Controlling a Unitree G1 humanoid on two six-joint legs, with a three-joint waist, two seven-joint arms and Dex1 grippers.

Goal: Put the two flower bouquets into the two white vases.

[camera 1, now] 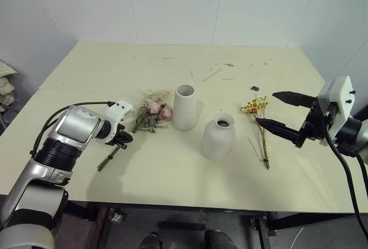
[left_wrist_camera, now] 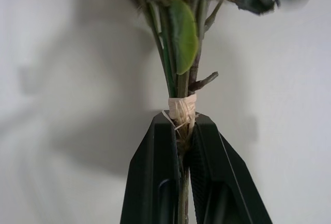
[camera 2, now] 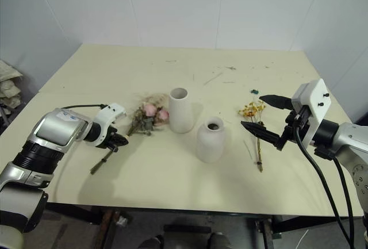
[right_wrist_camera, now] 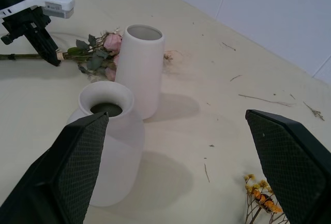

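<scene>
Rose bouquet (camera 1: pixel 150 117): you have it lying flat on the tabletop (camera 1: pixel 172 174), just left of the tall vase. Long axis runs diagonally: pink heads and pale grasses toward the tall vase, bare stem ends toward the near-left edge.
Left pincer (camera 1: pixel 121 140): closed tight on the rose bouquet's stems, just behind the pale twine binding; the left wrist view shows both fingers (left_wrist_camera: pixel 155 182) pressed against the stems, a green leaf beyond.
Yellow bouquet (camera 1: pixel 260 125): lies flat on the tabletop to the right of the short vase. Long axis runs nearly front to back: yellow-orange blooms at the far end, thin stems toward the near edge.
Right pincer (camera 1: pixel 277 108): spread wide, nothing in it. You see it held above the tabletop, pointing left, over the yellow bouquet's blooms, one finger on the far side of them and one over the stems.
Tall vase (camera 1: pixel 185 107): upright near mid-tabletop, wide mouth up, nothing in it.
Short vase (camera 1: pixel 218 136): upright, nearer and to the right of the tall vase, close but apart; narrow neck up, dark inside.
In the way: the tall vase stands right by the rose heads; the short vase stands between the two bouquets.
Other things: loose twigs and plant crumbs on the far half of the tabletop; small dark green object (camera 1: pixel 253 88) beyond the yellow blooms.
Writing: none you can read.
</scene>
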